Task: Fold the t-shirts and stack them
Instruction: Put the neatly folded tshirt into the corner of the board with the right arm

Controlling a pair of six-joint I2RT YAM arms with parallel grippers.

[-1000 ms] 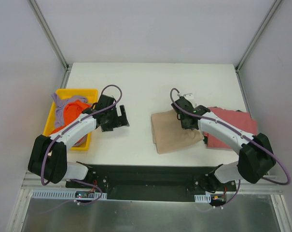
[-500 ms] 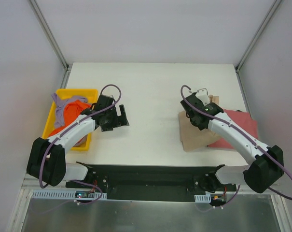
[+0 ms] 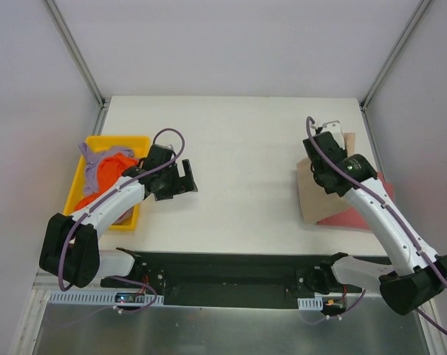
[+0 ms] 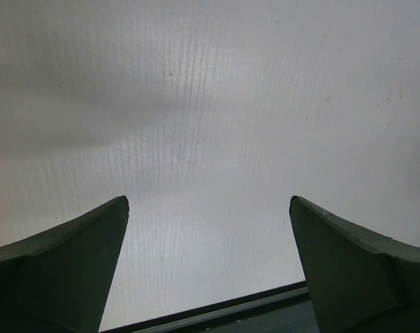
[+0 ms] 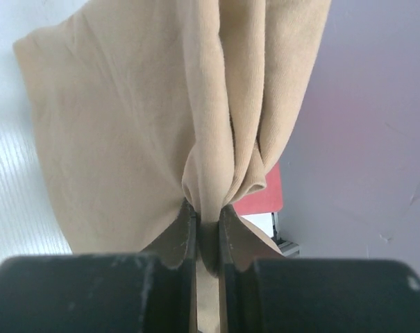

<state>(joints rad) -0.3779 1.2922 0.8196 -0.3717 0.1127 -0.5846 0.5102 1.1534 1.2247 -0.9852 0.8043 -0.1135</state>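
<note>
1 tan tee [image 3: 310,200] farther R now

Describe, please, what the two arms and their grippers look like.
The left arm and right arm match: white tubular links between bulky black joints, with a purple cable looping along each. The left gripper has dark, wedge-shaped fingers; the right gripper has a black body and thin, tapering fingers. No markings are legible.

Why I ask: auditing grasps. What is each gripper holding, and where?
The right gripper pinches a bunched fold of the tan t-shirt; the left gripper is open, empty.
</note>
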